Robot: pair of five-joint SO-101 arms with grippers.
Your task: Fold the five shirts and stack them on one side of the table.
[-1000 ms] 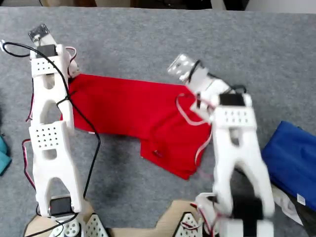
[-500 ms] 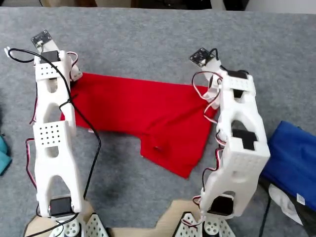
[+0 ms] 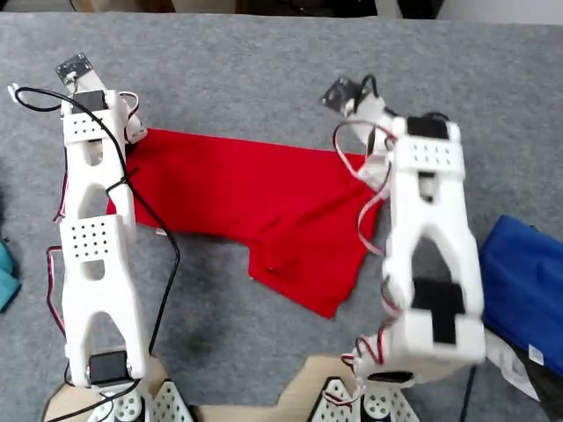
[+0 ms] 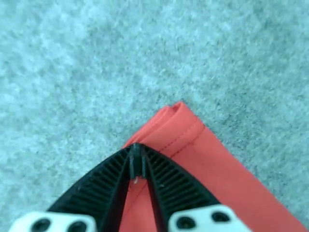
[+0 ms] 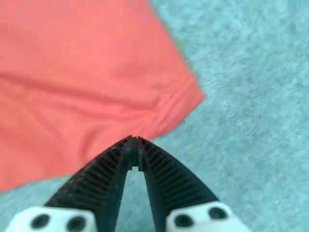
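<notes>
- Claws first — my left claw is pinched shut on the red shirt, biting the fabric just inside its far-left corner.
- My right claw is closed too, its tips above the hem by the far-right corner. The shirt lies flat below the tips, so I judge it has no cloth between them.
- The red shirt lies flat on the grey table, about in the middle, between my two arms. Its far edge runs from one claw to the other.
- It is a long band, already doubled by the look of the rolled edge at the left corner. A loose flap hangs off its near-right part and points toward the near side.
- The cloth looks thin and soft, with a stitched hem and shallow creases slanting across the right half.
- A blue shirt lies apart at the near-right edge of the table.
- The step in hand, as I read it, is moving my empty right claw to take hold of the shirt for a fold.
- Once both claws hold cloth I would lift both corners together and level — equal height and pace — so the edge stays taut.
- My right grip is still to come; if it slips, the cloth will drop and skew the fold.
- The near flap should be tucked under or covered.
</notes>
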